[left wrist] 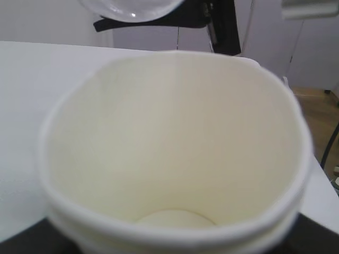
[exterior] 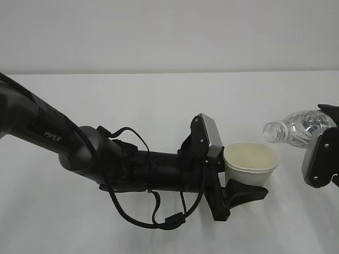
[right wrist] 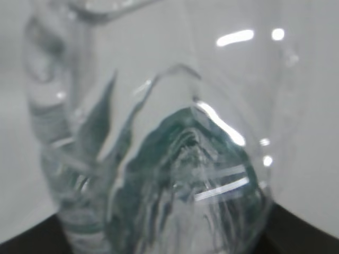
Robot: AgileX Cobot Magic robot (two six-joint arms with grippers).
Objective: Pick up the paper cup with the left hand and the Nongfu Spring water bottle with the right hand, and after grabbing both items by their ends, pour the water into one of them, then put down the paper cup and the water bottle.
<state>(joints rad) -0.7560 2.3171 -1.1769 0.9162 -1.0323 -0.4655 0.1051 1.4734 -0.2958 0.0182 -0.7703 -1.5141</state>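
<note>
Nearest the exterior camera, the left hand [exterior: 241,180] is reaching in from the left edge, its black arm marked "PIPER" trailing looped cables, and its jaws are clasping the paper cup [exterior: 251,163] low on the body, just above the white table [exterior: 132,106]. That cup is standing upright with its mouth open and tipped slightly toward the camera; in the left wrist view the cup [left wrist: 175,153] is filling the frame, its rim pinched a little out of round and its cream inside looking dry. Just beyond and to the right, the right hand [exterior: 321,153] is gripping the Nongfu Spring water bottle [exterior: 299,127] by its far end, and the bottle is lying nearly level with its capless neck pointing left, close to the cup's rim but apart from it and slightly above.

Pouring is the step in hand, as I judge it. To do it well, the bottle's mouth should be coming over the middle of the cup rather than its near lip before the tilt is increasing. Tipping should be going slowly, since the narrow neck may gulp and splash. The left grip should be holding steady without squeezing harder, because the soft rim is already deforming. In the right wrist view the bottle [right wrist: 169,174] is too blurred to judge its water level.
</note>
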